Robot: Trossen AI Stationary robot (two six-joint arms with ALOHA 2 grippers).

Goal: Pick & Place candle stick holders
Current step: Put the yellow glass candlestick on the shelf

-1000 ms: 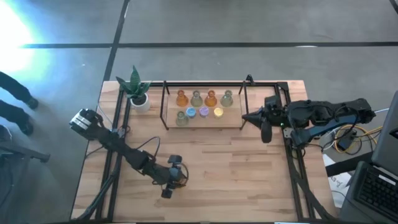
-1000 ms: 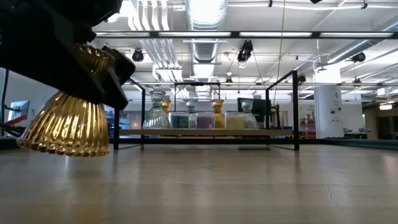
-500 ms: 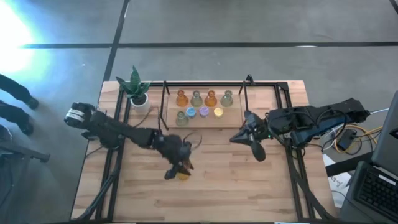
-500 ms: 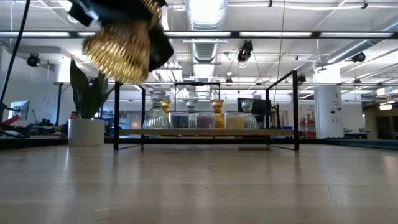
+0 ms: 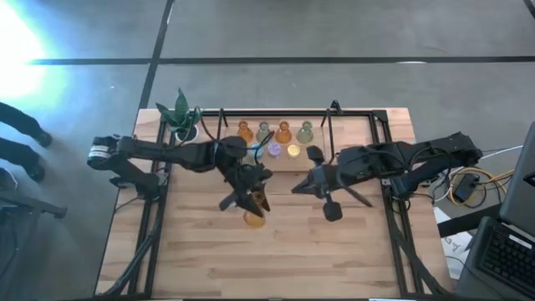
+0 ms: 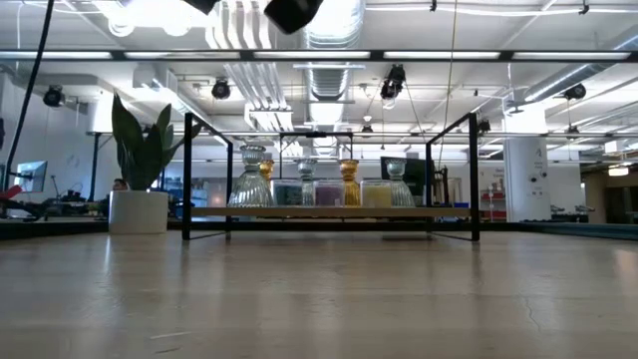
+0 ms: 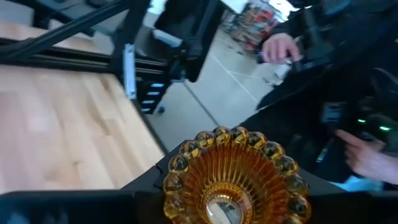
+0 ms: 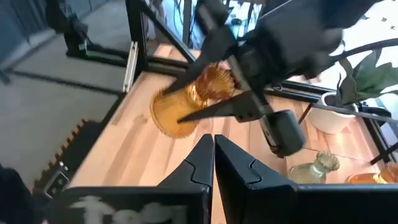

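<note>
An amber candle stick holder [image 5: 253, 220] with a ribbed flared base hangs over the middle of the table, with my left gripper [image 5: 248, 203] shut on it. The right wrist view shows the holder [image 8: 180, 106] lying tilted. My right gripper [image 5: 294, 189] is shut and empty, just to the holder's right, pointing at it. Several more candle stick holders [image 5: 274, 140] stand on their bases on a wooden shelf at the far side. The low view shows these shelf holders [image 6: 319, 189] but not the held one. My left gripper pinches the amber holder's narrow upper part [image 8: 208, 84] between its two fingers [image 8: 186, 62], one on each side. The fingers come from the table's left, near level. The holder is lifted clear, tipped over, its flared base [image 8: 169, 117] away from the wrist.
A black metal frame [image 5: 221, 138] surrounds the wooden shelf. A potted green plant [image 5: 181, 117] stands at the far left. Black rails run along both table sides [image 5: 393, 226]. Bare wood lies across the near half [image 5: 276, 259]. A person's hands [image 7: 280, 46] show beyond the table.
My left gripper has risen from low near the table's near edge and swung toward the middle and far side, carrying the amber holder up and tipping it over. My right gripper, still shut, has gone toward the table's left and rolled.
</note>
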